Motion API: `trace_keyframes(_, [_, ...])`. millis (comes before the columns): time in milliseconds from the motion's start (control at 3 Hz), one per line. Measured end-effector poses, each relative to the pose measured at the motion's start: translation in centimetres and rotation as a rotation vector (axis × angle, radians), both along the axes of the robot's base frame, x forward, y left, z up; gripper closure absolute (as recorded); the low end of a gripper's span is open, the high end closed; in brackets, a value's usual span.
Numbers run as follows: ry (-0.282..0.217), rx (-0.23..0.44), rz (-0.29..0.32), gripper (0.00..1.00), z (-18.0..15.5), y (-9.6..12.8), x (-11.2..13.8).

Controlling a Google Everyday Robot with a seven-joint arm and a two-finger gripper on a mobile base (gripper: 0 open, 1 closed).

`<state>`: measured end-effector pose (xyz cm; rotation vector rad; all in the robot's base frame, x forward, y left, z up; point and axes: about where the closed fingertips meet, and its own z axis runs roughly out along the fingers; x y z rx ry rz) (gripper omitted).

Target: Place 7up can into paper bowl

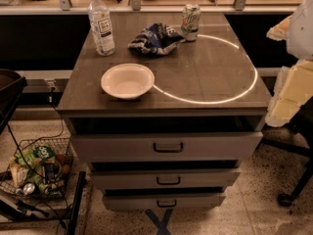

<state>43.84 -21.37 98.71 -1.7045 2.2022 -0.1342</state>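
Observation:
The 7up can (190, 22) stands upright at the back of the cabinet top, right of centre, pale green and white with a silver top. The paper bowl (127, 80) is off-white, shallow and empty, and sits near the front left of the top. The can and the bowl are well apart, with a snack bag between them at the back. The open right gripper is in view. It shows as a pale, blocky shape at the right edge, beside the cabinet's right side and clear of both objects.
A clear water bottle (101, 28) stands at the back left. A crumpled dark blue-and-white snack bag (156, 38) lies just left of the can. The grey cabinet top (210, 77) sits over three drawers (168, 147). A wire basket (36, 173) stands on the floor at left.

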Motion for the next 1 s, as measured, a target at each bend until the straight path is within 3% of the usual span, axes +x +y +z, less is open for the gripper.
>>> trace_keyframes(333, [0.000, 0.000, 0.000, 0.00, 0.0, 0.0, 0.0])
trace_keyframes(667, [-0.024, 0.064, 0.006, 0.00, 0.1, 0.3, 1.6])
trace_keyframes(1000, [-0.047, 0.185, -0.013, 0.00, -0.5, 0.2, 3.7])
